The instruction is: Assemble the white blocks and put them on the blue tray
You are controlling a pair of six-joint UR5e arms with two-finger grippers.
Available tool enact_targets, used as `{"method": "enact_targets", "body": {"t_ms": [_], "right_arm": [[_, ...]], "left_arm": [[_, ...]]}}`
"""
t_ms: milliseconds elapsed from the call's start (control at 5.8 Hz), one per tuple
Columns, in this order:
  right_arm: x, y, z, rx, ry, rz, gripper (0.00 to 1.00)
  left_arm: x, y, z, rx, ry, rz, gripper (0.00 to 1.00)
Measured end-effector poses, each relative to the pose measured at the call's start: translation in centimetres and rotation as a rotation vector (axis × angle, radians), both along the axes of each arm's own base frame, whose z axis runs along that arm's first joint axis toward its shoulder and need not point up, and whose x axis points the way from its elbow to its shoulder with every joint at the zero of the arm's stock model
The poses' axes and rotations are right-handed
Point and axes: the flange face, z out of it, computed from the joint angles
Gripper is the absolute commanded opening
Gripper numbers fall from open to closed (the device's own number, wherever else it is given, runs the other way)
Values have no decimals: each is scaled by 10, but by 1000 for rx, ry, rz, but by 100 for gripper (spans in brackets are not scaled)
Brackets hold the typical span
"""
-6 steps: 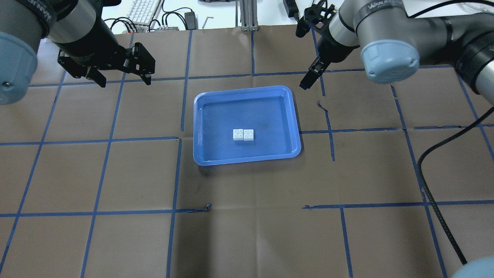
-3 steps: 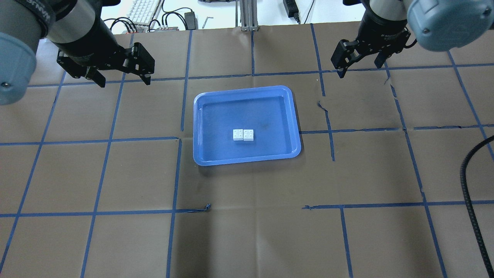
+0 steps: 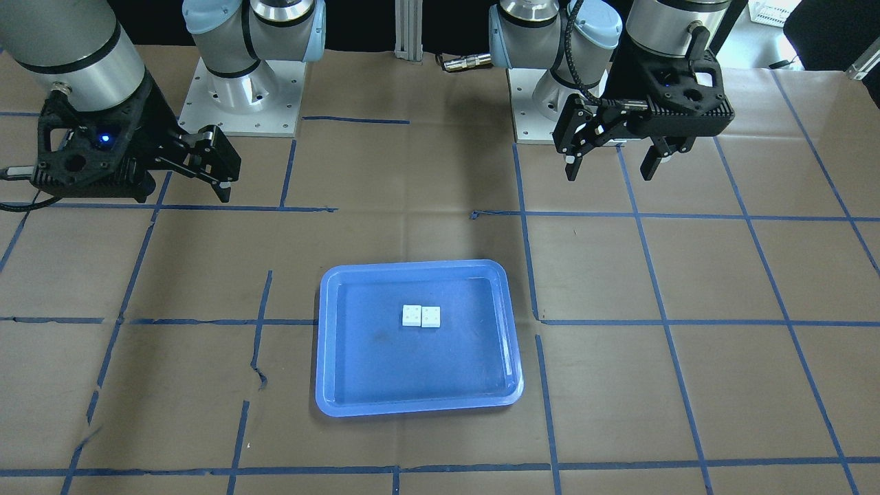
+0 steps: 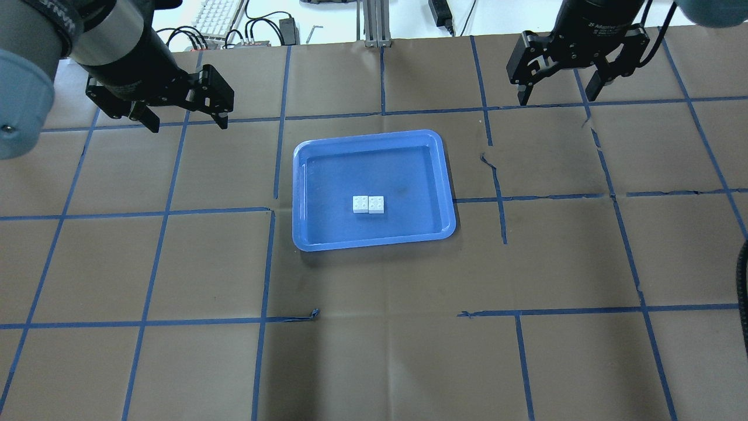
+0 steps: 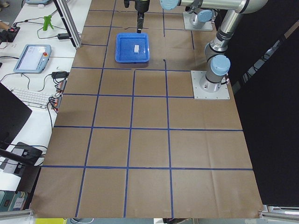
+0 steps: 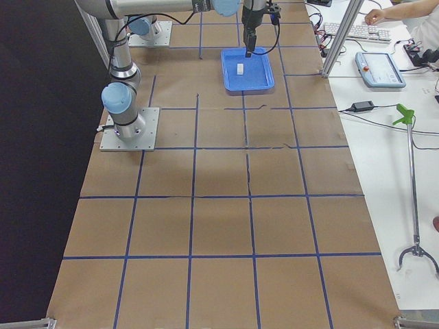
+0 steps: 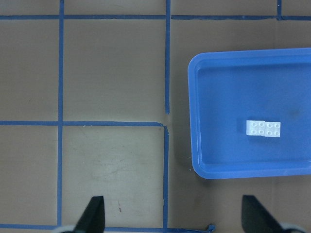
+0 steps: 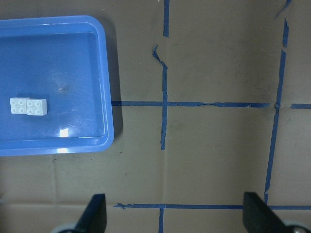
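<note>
Both white blocks (image 4: 369, 204) sit studs-up on the floor of the blue tray (image 4: 297, 199), edge to edge and touching. The placing step looks finished, though whether they are actually clipped together I cannot tell from these views.

The left gripper (image 4: 188, 120) hangs above the bare worktop (image 4: 374, 351) with its jaws spread wide and nothing between them. The tray and blocks lie below it and off to its right, well apart from it. The right gripper (image 4: 556, 95) is equally wide open and empty (its wrist camera shows only brown paper between the fingertips). From it, the tray lies below and to its left, also well apart.

My reading is that the task is at its close, with only parking the arms left. If the blocks turn out to be merely abutting, the next move would be a fresh descent into the tray and a narrow, careful pinch on one small brick.

For writing, white lettering runs across the right arm's wrist body but is too small to read reliably. A band of letters on the left arm is cut off by the frame. The blocks and tray show no markings.
</note>
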Motion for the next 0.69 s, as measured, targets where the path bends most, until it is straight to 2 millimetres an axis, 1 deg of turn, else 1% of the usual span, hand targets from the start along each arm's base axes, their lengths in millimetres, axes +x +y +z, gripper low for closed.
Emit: {"method": "enact_targets", "body": {"t_ms": [345,690], "right_arm": [[9,2,0,-1,7,-5,100],[11,2,-3,3,8,-5,100]], "left_arm": [[-1,0,0,0,1,0,99],[-1,0,0,0,3,-1,99]]}}
